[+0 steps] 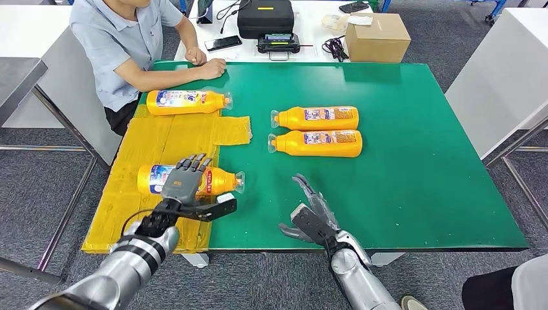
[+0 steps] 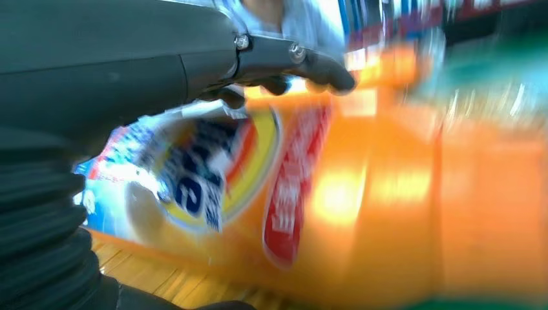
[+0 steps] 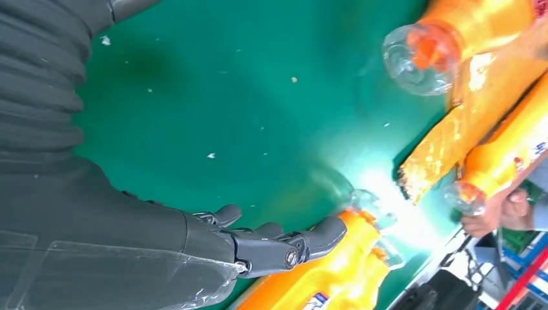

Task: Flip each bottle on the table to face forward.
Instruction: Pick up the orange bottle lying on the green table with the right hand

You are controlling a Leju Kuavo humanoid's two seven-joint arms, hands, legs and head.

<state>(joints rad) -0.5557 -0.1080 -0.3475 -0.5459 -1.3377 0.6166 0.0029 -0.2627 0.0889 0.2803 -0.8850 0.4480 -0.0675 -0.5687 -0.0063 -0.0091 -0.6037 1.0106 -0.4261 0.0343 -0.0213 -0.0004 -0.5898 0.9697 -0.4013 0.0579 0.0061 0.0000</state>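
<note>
On the yellow mat [image 1: 161, 139] at the left of the green tabletop [image 1: 420, 181], the left hand [image 1: 184, 184] moves open, fingers forward, over the near bottle [image 1: 220, 182], while the right hand [image 1: 313, 213] hovers open-fingered, holding nothing, before two paired bottles [image 1: 316, 132].

A brown cardboard box [image 1: 378, 37] stands on the white table [image 1: 310, 48] beyond the green table top. Left of the box lies a tangle of black cable [image 1: 335, 46], then a black controller with a screen [image 1: 278, 42], with a black zipped case [image 1: 265, 17] behind it. Further left lies a black phone [image 1: 223, 43], and a person in a grey-blue shirt [image 1: 119, 45] sits beyond.
</note>
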